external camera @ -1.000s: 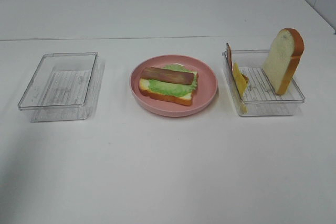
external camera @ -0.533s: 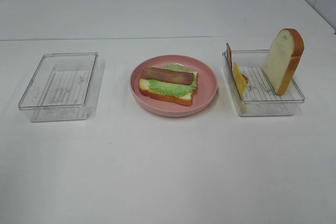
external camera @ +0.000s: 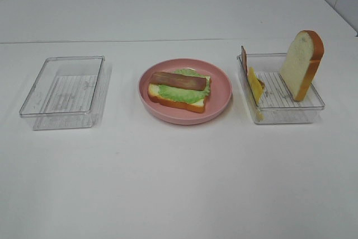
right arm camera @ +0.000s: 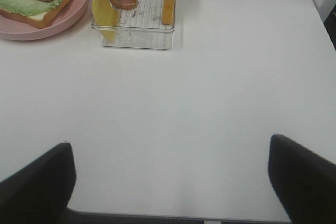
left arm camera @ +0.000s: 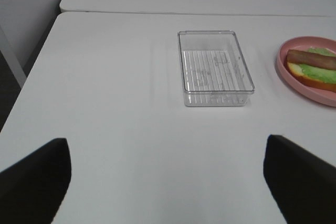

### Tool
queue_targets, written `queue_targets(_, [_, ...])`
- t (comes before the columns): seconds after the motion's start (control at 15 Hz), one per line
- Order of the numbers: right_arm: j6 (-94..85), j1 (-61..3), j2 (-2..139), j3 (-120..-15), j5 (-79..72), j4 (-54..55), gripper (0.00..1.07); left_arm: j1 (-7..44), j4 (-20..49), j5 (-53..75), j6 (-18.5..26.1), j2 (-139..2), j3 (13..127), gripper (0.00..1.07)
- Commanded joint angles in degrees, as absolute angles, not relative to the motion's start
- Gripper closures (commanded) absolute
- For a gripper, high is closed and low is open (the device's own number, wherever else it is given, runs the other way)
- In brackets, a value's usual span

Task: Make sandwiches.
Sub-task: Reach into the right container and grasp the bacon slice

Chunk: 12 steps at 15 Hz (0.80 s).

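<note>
Sandwich parts are in neither pair of jaws. The left jaws and the right jaws both stand wide open and hold nothing, hanging over bare tabletop [external camera: 179,183] at the near edge.

Outward from the left jaws, the first thing met is the left tray [left arm camera: 215,98], clear plastic with nothing in it. Outward from the right jaws, and well apart from them, is the right tray [right arm camera: 137,38]. In it an upright bread slice [external camera: 302,65] leans at the far right wall and a cheese slice [external camera: 255,85] stands on edge at the left wall. A spare bacon strip [external camera: 244,59] pokes up at the far left corner.

Between the two trays a pink plate [external camera: 224,90] carries the sandwich [external camera: 180,92]. It is a flat slice of bread with lettuce [external camera: 182,94] on it and a bacon strip [external camera: 179,79] laid across the top.

Judged from this, the build looks roughly half done. Base, lettuce and one bacon strip are in place. The cheese slice, perhaps the spare bacon strip, and the upright bread slice as a lid are not yet on.

The sandwich lies farther out than either pair of jaws and between them, touched by neither. It is off to the right of the left jaws and to the left of the right jaws. The remaining pieces sit ahead of the right jaws, so that arm seems better placed to fetch them.
</note>
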<state>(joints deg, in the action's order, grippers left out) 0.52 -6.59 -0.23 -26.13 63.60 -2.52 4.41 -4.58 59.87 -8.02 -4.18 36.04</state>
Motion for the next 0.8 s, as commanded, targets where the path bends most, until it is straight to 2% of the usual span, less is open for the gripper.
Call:
queue_targets(0.07, [0.00, -6.42, -1.78, -25.90, 63.03, -2.69, 0.11, 4.35, -1.55, 57.47, -7.39, 1.03, 31.80, 0.16])
queue_targets(0.27, [0.00, -6.42, -1.60, -25.90, 63.03, -2.69, 0.11, 4.35, 1.26, 58.67, -1.55, 1.43, 31.34, 0.16])
queue_targets(0.47, [0.00, -6.42, -1.55, -25.90, 63.03, -2.69, 0.11, 4.35, 7.28, 60.56, 4.47, 1.43, 30.65, 0.16])
queue_targets(0.6, [0.00, -6.42, -1.55, -25.90, 63.03, -2.69, 0.11, 4.35, 7.10, 61.31, 4.70, 1.49, 30.19, 0.16])
queue_targets(0.8, [0.00, -6.42, -1.55, -25.90, 63.03, -2.69, 0.11, 4.35, 4.41, 61.65, 0.57, 1.49, 29.74, 0.16])
